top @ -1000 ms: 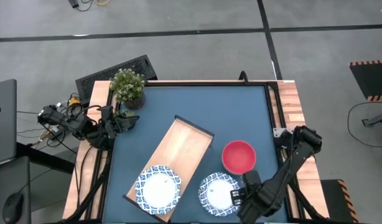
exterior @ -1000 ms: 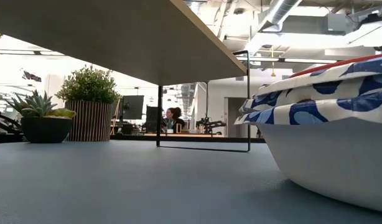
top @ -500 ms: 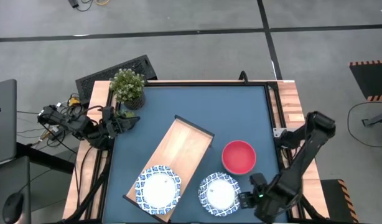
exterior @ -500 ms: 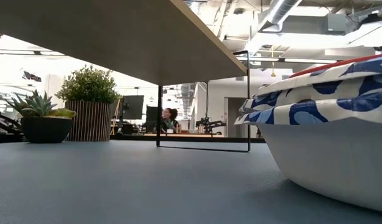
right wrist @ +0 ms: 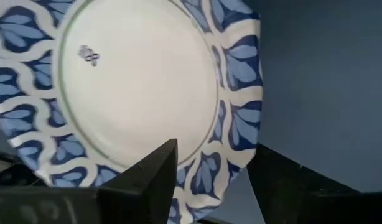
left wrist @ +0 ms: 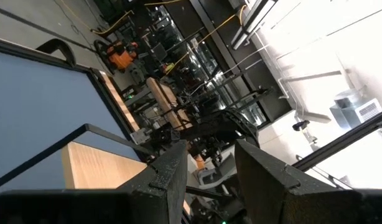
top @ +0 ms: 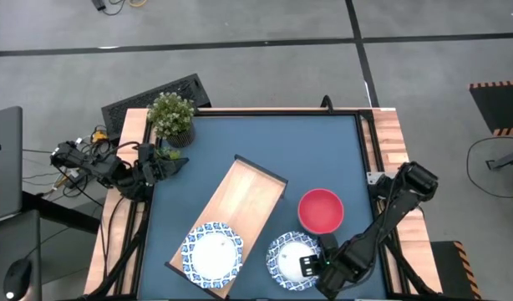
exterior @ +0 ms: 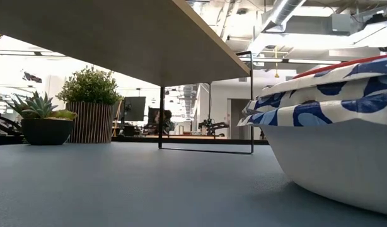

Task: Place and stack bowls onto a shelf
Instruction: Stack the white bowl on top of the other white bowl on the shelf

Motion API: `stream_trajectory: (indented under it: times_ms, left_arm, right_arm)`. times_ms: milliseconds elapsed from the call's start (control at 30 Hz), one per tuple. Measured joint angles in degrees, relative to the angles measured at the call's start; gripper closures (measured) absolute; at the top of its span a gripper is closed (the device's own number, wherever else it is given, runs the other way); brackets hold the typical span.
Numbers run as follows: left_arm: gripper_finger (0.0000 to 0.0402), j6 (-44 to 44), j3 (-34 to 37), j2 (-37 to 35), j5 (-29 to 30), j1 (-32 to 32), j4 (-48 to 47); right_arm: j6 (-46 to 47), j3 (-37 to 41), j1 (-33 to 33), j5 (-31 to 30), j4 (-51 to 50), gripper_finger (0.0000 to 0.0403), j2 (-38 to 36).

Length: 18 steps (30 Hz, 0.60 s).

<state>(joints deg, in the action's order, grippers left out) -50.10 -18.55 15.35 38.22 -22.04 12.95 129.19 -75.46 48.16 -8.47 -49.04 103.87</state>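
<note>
A blue-and-white bowl sits on the dark blue table near its front edge, with a red bowl just behind it. Another blue-and-white bowl rests on the near end of the slanting wooden shelf. My right gripper hangs open over the table bowl's near right rim, pointing steeply down. One finger stands above the bowl's inside, the other outside it, and I see no touch. My left gripper waits open at the table's left edge, pointing roughly level.
A leafy potted plant and a small succulent stand at the table's far left corner. In the low view the shelf's underside spans overhead on thin dark legs. Bare blue tabletop lies behind the shelf and red bowl.
My right gripper has sunk toward the blue-and-white bowl on the table and tipped more steeply downward, ending over its near right rim. The bowls and shelf have stayed where they were.
</note>
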Motion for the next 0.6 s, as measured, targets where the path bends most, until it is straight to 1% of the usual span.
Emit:
stream_trajectory:
  times_ms: [67, 133, 467, 500, 600]
  left_arm:
    - [0.0281, 0.4, 0.0, 0.0, 0.2, 0.0, 0.0]
    - [0.0281, 0.9, 0.0, 0.0, 0.6, 0.0, 0.0]
    - [0.0281, 1.0, 0.0, 0.0, 0.7, 0.0, -0.1]
    - [0.0281, 1.0, 0.0, 0.0, 0.7, 0.0, -0.2]
    - [0.0281, 1.0, 0.0, 0.0, 0.7, 0.0, -0.3]
  right_arm:
    - [0.0, 0.0, -0.1, 0.0, -0.2, 0.0204, -0.1]
    - [0.4, 0.0, -0.3, 0.6, -0.7, 0.0226, -0.1]
    - [-1.1, 0.0, -2.0, 1.5, -1.3, 0.0377, -0.1]
    - [-1.6, 0.0, -2.3, 1.8, -1.3, 0.0383, -0.1]
    - [-2.4, 0.0, -2.7, 2.3, -1.2, 0.0383, -0.1]
